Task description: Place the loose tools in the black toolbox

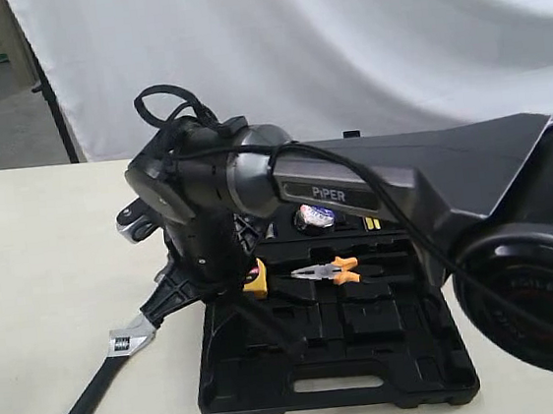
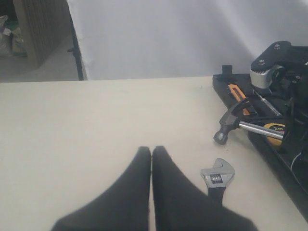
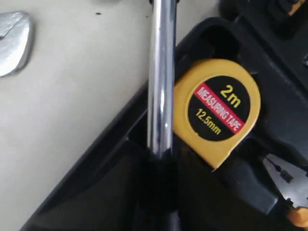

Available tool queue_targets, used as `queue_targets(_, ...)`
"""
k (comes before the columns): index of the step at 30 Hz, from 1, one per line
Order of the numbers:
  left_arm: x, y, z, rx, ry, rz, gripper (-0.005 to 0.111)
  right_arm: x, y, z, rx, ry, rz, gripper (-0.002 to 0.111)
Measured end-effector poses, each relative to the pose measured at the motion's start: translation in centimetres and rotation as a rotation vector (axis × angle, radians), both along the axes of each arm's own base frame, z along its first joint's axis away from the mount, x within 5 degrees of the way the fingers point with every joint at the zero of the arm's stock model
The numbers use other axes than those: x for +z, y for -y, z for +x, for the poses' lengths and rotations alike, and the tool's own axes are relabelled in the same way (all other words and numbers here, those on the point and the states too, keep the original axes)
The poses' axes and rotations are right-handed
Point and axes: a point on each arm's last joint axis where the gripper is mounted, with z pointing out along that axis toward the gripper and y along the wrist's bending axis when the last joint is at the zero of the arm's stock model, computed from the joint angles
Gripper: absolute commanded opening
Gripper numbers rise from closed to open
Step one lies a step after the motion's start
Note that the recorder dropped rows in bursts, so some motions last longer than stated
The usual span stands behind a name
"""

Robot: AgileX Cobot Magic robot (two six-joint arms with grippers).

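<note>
Clamping the hammer (image 2: 231,120) by its black handle in the right gripper (image 3: 159,207), pinched narrow around it, bridging the black toolbox (image 1: 414,385) rim just beside the yellow tape measure (image 3: 216,110), head poking over the table (image 2: 96,120), probably lining up with its recess. Leaving the wrench (image 1: 123,347) lying on the table alongside, and keeping the left gripper (image 2: 151,151) pressed together, empty.

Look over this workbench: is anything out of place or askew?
Yes. The hammer slants across the toolbox edge, its head out over the table, not in a recess. The wrench lies outside on the table.
</note>
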Motion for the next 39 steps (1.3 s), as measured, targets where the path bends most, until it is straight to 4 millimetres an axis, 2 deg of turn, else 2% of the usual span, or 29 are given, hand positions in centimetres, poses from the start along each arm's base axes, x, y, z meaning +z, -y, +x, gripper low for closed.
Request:
queue_targets(11,0.0,0.0,0.0,0.000,0.000,0.000,0.001,0.1,-0.3,-0.5,-0.004,0.020,-0.012,0.000)
queue_targets(18,0.0,0.0,0.0,0.000,0.000,0.000,0.001,-0.2,0.0,-1.4,0.078,-0.076,-0.079,0.000)
queue_targets(26,0.0,0.0,0.0,0.000,0.000,0.000,0.001,-0.2,0.2,-1.6,0.078,-0.103,-0.099,0.000)
queue_targets(33,0.0,0.0,0.0,0.000,0.000,0.000,0.001,0.0,0.3,-1.4,-0.002,-0.024,-0.124,0.000)
queue_targets(39,0.0,0.0,0.0,0.000,0.000,0.000,0.001,0.1,0.2,-1.5,0.003,0.012,-0.137,0.000)
